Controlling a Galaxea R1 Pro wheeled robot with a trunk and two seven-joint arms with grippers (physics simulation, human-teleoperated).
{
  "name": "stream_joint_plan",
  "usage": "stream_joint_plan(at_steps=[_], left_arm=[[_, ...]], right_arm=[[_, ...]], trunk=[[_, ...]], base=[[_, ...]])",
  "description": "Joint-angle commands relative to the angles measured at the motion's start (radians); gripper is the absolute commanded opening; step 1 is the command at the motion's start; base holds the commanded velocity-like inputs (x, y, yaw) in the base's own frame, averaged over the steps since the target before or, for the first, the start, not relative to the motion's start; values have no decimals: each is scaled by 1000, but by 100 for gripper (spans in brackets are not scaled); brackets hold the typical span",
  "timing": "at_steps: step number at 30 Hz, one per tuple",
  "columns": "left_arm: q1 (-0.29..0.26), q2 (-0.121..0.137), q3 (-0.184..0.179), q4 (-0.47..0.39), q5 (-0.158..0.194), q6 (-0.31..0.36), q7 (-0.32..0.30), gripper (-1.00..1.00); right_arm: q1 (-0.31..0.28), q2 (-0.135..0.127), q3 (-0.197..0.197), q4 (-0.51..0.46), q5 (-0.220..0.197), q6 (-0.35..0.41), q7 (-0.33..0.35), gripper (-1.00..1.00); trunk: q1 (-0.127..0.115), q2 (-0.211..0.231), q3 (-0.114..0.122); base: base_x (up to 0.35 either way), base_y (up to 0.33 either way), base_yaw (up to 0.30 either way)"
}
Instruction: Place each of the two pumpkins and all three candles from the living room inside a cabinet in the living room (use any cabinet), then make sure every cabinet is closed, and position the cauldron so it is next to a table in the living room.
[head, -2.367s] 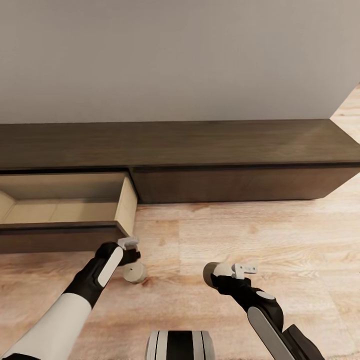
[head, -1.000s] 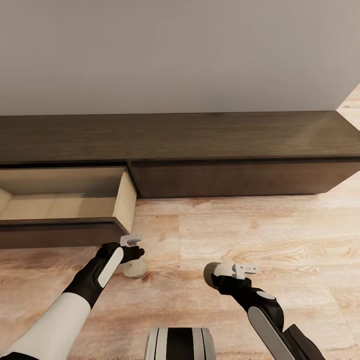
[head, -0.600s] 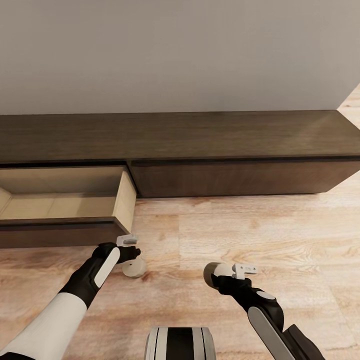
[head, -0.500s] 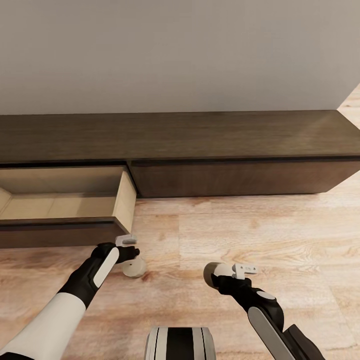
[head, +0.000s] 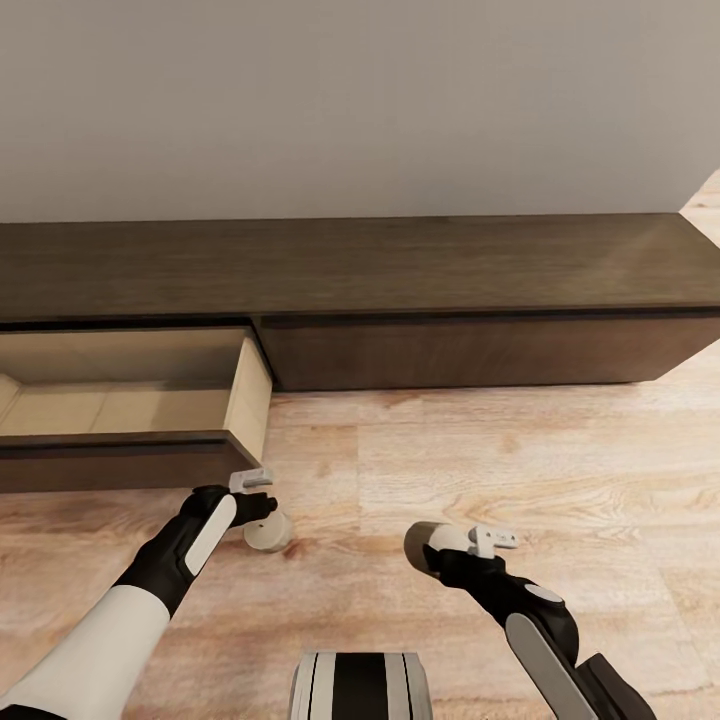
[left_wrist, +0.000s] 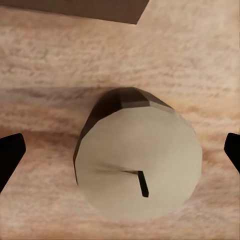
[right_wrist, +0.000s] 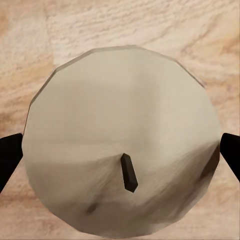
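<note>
A stubby beige candle (head: 268, 533) stands on the plank floor just in front of the open drawer's corner. My left gripper (head: 262, 507) hangs right over it, open. In the left wrist view its dark fingertips (left_wrist: 10, 156) stand wide apart on either side of that candle (left_wrist: 140, 165), not touching it. My right gripper (head: 432, 548) is shut on a second candle (head: 422, 545); in the right wrist view this candle (right_wrist: 122, 140) spans the whole gap between the fingertips (right_wrist: 231, 152). The long dark brown cabinet (head: 420, 270) runs along the wall.
One cabinet drawer (head: 130, 410) at the left is pulled out, with a pale beige inside and a dark front (head: 120, 465). The drawer front (head: 470, 350) to its right is shut. Light wood floor (head: 520, 450) lies ahead, and my own base (head: 360, 685) is at the bottom edge.
The whole view has shifted a little, so the camera moved. My left gripper has settled closer over the floor candle. The right gripper still holds its candle in the same pose.
</note>
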Motion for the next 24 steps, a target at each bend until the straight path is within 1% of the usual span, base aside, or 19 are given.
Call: stream_joint_plan(at_steps=[1,3,5,6,7,8,9,10,11,12,14,16,19,24], left_arm=[[0,1,-4,-1,11,2,10,100],[0,1,-4,-1,11,2,10,100],[0,1,-5,-1,11,2,10,100],[0,0,-5,-1,11,2,10,100],[0,0,-5,-1,11,2,10,100],[0,0,-6,-1,11,2,10,100],[0,0,-6,-1,11,2,10,100],[0,0,-7,-2,11,2,10,100],[0,0,-7,-2,11,2,10,100],[1,-1,-7,-2,11,2,10,100],[1,-1,-7,-3,11,2,10,100],[1,-1,-7,-3,11,2,10,100],[1,-2,-8,-3,11,2,10,100],[1,-3,-9,-4,10,2,10,100]], right_arm=[[0,-1,-1,-1,-9,1,0,-100],[0,-1,-3,-1,-9,1,7,-100],[1,-5,-19,-2,-10,0,26,-100],[6,-8,-45,-2,-11,0,67,-100],[21,-11,-81,-2,-12,0,133,-100],[30,-12,-102,-2,-12,0,171,-100],[49,-13,-153,-2,-12,3,254,-100],[57,-14,-179,-2,-12,5,295,-100],[71,-14,-227,-2,-12,9,366,-100],[80,-14,-261,-2,-11,11,416,-100],[88,-15,-292,-2,-11,14,460,-100],[92,-15,-308,-2,-11,15,484,-100],[94,-16,-319,-2,-11,16,501,-100],[95,-16,-324,-2,-12,16,511,-100]], trunk=[[0,0,-1],[0,0,-1],[0,0,-1],[0,0,-1],[0,0,-1],[0,0,-1],[0,0,-1],[0,0,-1],[0,0,-1],[0,0,-1],[0,0,-1],[0,0,-1],[0,0,-1],[0,0,-1]], base=[[0,0,0],[0,0,0],[0,0,0],[0,0,0],[0,0,0],[0,0,0],[0,0,0],[0,0,0],[0,0,0],[0,0,0],[0,0,0],[0,0,0],[0,0,0],[0,0,0]])
